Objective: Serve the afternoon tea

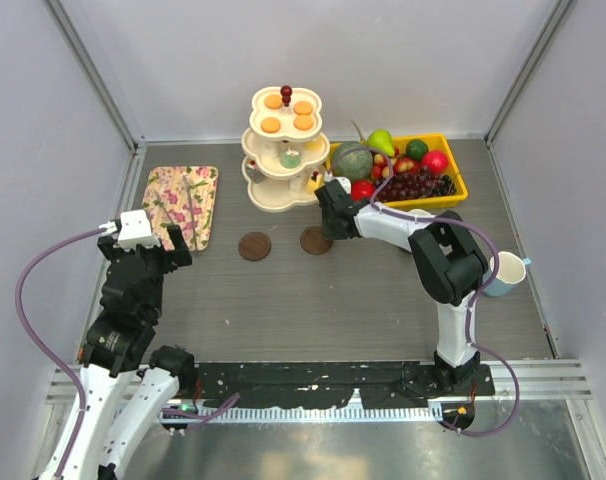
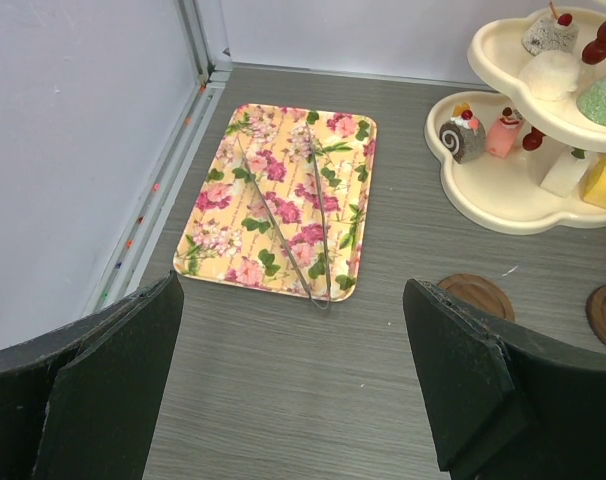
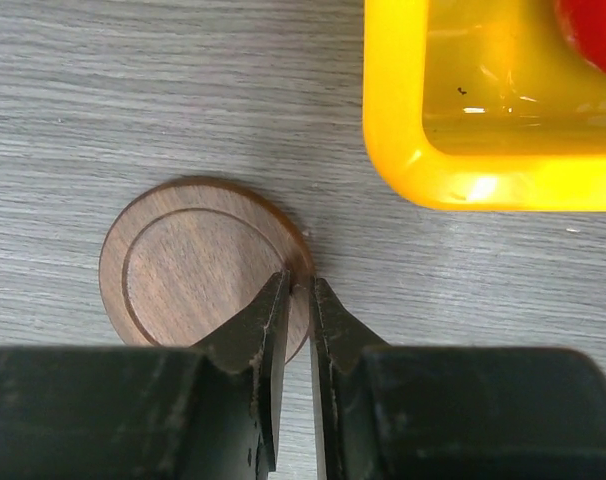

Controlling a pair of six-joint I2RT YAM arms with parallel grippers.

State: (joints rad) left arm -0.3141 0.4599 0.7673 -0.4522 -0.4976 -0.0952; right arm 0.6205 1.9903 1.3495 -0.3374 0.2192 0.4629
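A cream three-tier stand (image 1: pixel 258 172) holds the sweets: round orange tarts (image 1: pixel 273 101) on top, a pale green piece (image 1: pixel 290 158) in the middle, and a yellow cake wedge (image 2: pixel 605 183) on the bottom tier. A white-and-blue mug (image 1: pixel 505 272) stands at the right. The black mug is not visible. My right gripper (image 1: pixel 328 218) is low at a round wooden coaster (image 1: pixel 316 241), its jaws pinched on the coaster's right rim (image 3: pixel 208 262). My left gripper (image 1: pixel 153 250) is open and empty above bare table (image 2: pixel 293 290), near a flowered tray (image 2: pixel 233 190).
Metal tongs (image 2: pixel 283 225) lie on the flowered tray. A second wooden coaster (image 1: pixel 254 246) lies left of the first. A yellow tray (image 1: pixel 456 183) of fruit sits right of the stand, close to my right gripper (image 3: pixel 298 285). Walls enclose the table.
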